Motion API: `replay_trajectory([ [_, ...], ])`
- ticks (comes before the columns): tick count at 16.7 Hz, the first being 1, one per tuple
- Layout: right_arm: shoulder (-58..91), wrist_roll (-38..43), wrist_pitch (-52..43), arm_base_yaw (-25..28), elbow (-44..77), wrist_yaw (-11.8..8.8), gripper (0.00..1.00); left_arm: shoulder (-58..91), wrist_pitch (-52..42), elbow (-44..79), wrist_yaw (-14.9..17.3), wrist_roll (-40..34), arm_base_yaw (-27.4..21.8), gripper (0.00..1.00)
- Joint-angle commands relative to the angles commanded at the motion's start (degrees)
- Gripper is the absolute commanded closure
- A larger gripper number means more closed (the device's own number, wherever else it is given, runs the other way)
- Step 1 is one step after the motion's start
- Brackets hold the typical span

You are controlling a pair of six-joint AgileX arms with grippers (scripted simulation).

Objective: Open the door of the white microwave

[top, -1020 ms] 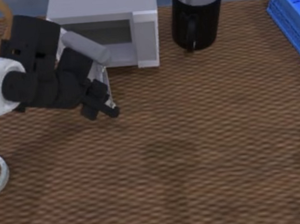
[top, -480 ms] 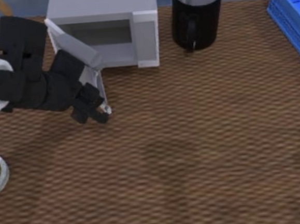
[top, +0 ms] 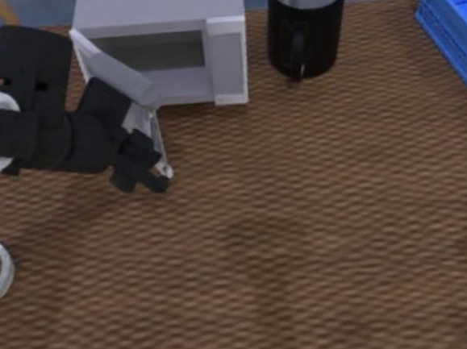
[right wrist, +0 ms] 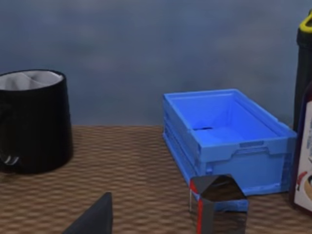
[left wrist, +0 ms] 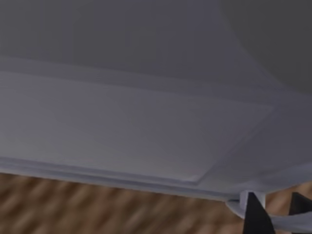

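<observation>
The left gripper point(top: 154, 171) sits at the near edge of the door point(top: 121, 82), its fingers closed round the handle point(top: 160, 152), which shows only as a white sliver between them. The arm covers most of the door's lower half. The door stands swung out to the left from the microwave point(top: 162, 38) at the far left of the table point(top: 303, 234), the cavity in shadow. The left wrist view is filled by the door's pane point(left wrist: 126, 131), with two dark fingertips point(left wrist: 256, 217) cut off at the frame edge. The right gripper is not visible from above; whether it is open I cannot tell. A mug point(top: 306, 23) stands right of the microwave, a blue crate point(top: 451, 12) far right.
</observation>
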Motion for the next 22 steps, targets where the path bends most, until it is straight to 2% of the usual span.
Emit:
replay_trajectory([
  [15, 0.0, 0.0, 0.0, 0.0, 0.0, 0.0, 0.00, 0.0, 0.0, 0.0, 0.0, 0.0, 0.0, 1.00],
  [18, 0.0, 0.0, 0.0, 0.0, 0.0, 0.0, 0.00, 0.1, -0.6, -0.2, 0.9, 0.7, 0.1, 1.00],
  [22, 0.0, 0.0, 0.0, 0.0, 0.0, 0.0, 0.00, -0.6, -2.2, 0.4, 4.0, 5.8, 2.5, 1.00],
])
